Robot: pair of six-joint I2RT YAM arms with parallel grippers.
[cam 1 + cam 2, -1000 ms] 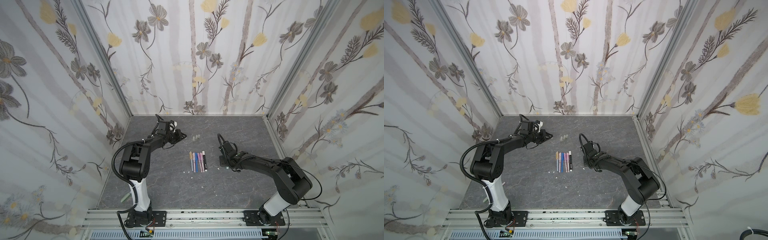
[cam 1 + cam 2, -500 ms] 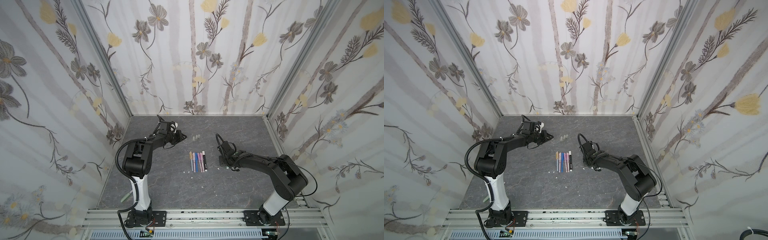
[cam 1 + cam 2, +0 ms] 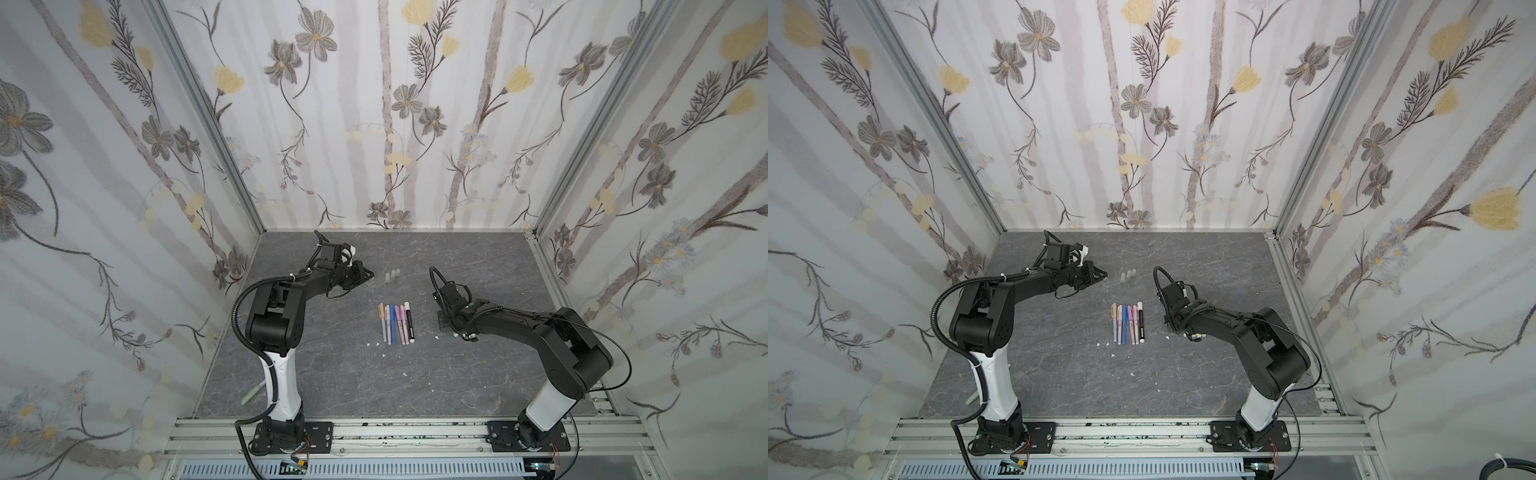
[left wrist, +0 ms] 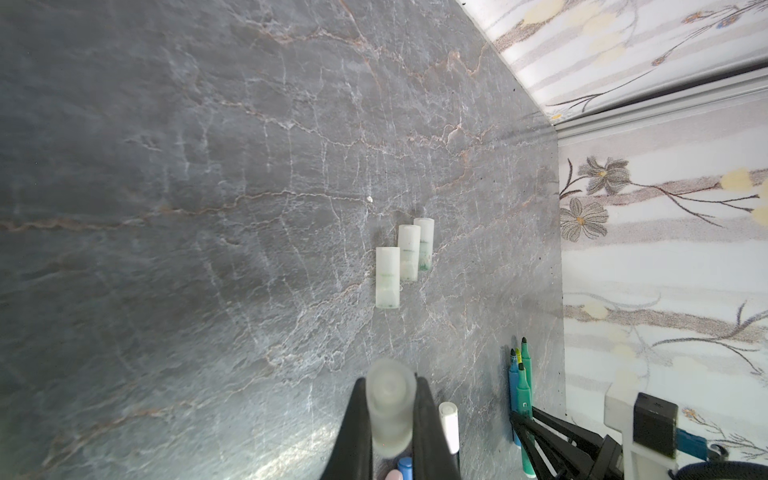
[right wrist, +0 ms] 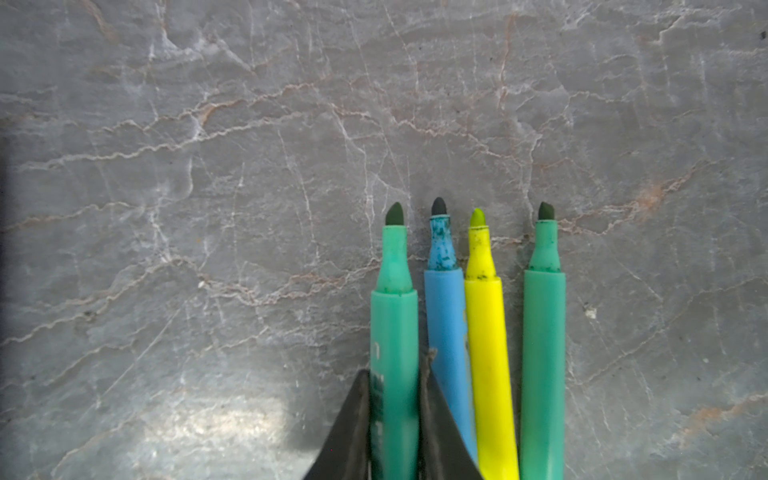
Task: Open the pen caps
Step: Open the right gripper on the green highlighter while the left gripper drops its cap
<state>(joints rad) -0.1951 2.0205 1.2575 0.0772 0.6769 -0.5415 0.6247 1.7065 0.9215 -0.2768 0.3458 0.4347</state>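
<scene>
In the left wrist view my left gripper (image 4: 390, 411) is shut on a translucent grey pen cap (image 4: 390, 405), held above the table. Three more grey caps (image 4: 405, 257) lie side by side ahead of it; both top views show them (image 3: 392, 275) just right of that gripper (image 3: 368, 274). A row of thin capped pens (image 3: 396, 324) lies mid-table. My right gripper (image 5: 395, 386) hugs the barrel of an uncapped green marker (image 5: 395, 324). That marker lies beside blue (image 5: 444, 311), yellow (image 5: 486, 332) and green (image 5: 542, 332) uncapped markers. In the top views the right arm hides these markers.
Small white specks (image 3: 376, 344) dot the grey marble table (image 3: 478, 386) in front of the pen row. A pale green pen (image 3: 252, 395) leans at the table's left edge beside the left arm's base. Floral walls close in three sides.
The right arm's elbow has swung slightly left while its gripper stays at the same spot. The left gripper has stayed still beside the caps.
</scene>
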